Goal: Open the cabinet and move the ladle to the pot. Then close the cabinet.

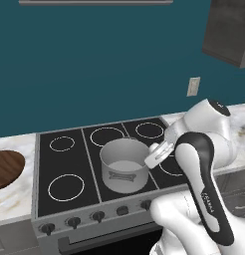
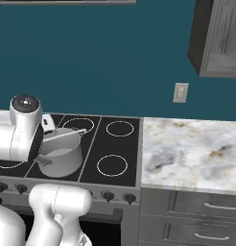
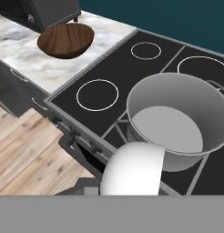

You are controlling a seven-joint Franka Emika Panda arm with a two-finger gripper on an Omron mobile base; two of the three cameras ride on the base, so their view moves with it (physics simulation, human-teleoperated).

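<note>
Over the stove's middle strip, toward its front edge, the ladle is showing as a thin pale rod lying across the open top of the pot. The pot is standing upright between the burner rings, with its darker band facing the front knobs. From the hand camera its inside is looking bare down to the pale bottom.

At the pot's right rim the gripper is hanging with its jaws closed. It appears to be gripping the ladle by its slim handle, though the arm is hiding the contact itself. The hand is tilting down toward the pot from the stove's right side, and the white forearm is crossing the right front burner.

Up at the wall's right end, the cabinet is hanging well above the counter. Its dark wood-grain side is facing the stove. Whether its door is standing open or shut I cannot tell from these angles.

Below the cabinet, an outlet plate is sitting on the teal wall. Beneath it, the marble counter is running rightward from the stove's right edge over lighter grey drawer fronts.

On the counter past the stove's left edge, a dark wooden board is resting near the back, just beside a dark boxy thing too cropped to identify. Plank flooring is showing in front of the stove.
</note>
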